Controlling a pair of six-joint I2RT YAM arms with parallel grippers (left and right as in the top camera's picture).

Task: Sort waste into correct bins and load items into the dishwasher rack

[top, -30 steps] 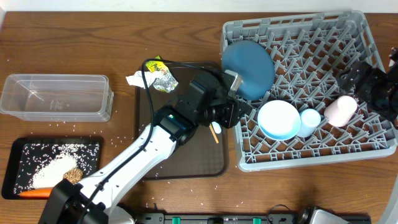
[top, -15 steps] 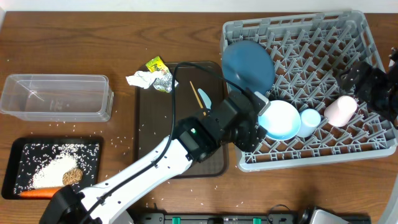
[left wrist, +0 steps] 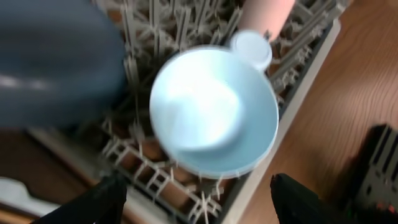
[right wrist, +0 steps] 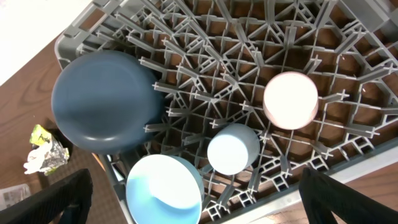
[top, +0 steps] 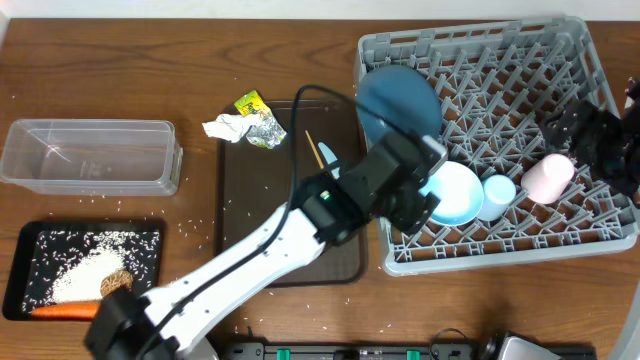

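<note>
The grey dishwasher rack [top: 600,60] holds the blue plate [top: 398,105], white bowl [top: 455,195], light blue cup [top: 497,190] and pink cup [top: 548,177]. My left gripper [top: 412,183] is open and empty above the rack's front left, over the bowl [left wrist: 211,112]. My right gripper [top: 600,145] is open and empty over the rack's right side. The chopstick [top: 313,150] and knife [top: 329,158] lie on the brown serving tray [top: 250,220]. Crumpled paper [top: 222,127] and wrappers [top: 258,118] lie at its far left corner. The black tray [top: 30,245] holds rice [top: 80,275], a brown lump [top: 117,283] and the carrot [top: 65,310].
The clear tub [top: 90,155] stands at the left, behind the black tray. Loose rice grains are scattered on the table between the bins and the serving tray. The left arm stretches diagonally over the serving tray's front part.
My left arm has swung right, from over the serving tray to over the rack's front left corner, uncovering the chopstick and knife. The right arm has not moved.
</note>
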